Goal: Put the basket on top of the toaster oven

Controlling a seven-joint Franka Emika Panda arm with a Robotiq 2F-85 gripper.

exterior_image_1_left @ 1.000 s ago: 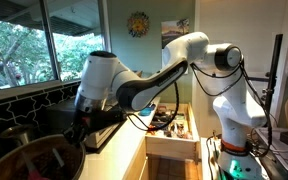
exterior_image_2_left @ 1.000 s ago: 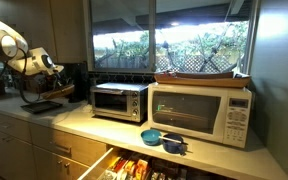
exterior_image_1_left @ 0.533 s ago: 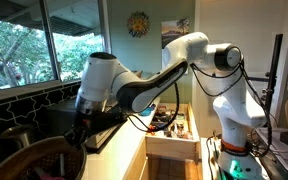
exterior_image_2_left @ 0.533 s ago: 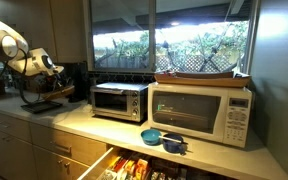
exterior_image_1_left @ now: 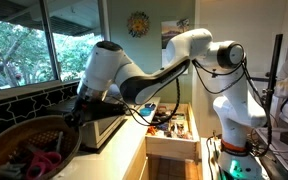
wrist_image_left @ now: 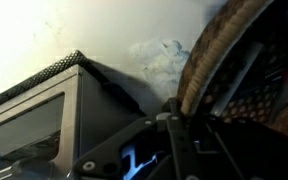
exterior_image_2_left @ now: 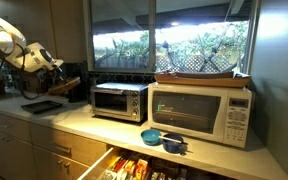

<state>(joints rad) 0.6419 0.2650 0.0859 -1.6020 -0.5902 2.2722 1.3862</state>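
One step in hand: carry across and set down. On the counter [exterior_image_2_left: 89,124] stands the toaster oven [exterior_image_2_left: 119,101], its flat steel top bare in an exterior view; the wrist view puts its top edge [wrist_image_left: 44,100] below and to the left of me. The basket [exterior_image_1_left: 29,150] is off the counter, steeply tilted and hanging by one side of its rim, short of the oven and not yet over it. Pinkish contents [exterior_image_1_left: 42,160] lie inside; they look like pink-handled scissors. My gripper [wrist_image_left: 174,112] is clamped on the wicker rim. Judgement: a rim grip lets the load swing, so travel slowly, keep the low edge above the oven top, level out, centre it, lower until the base sits flat, then release.
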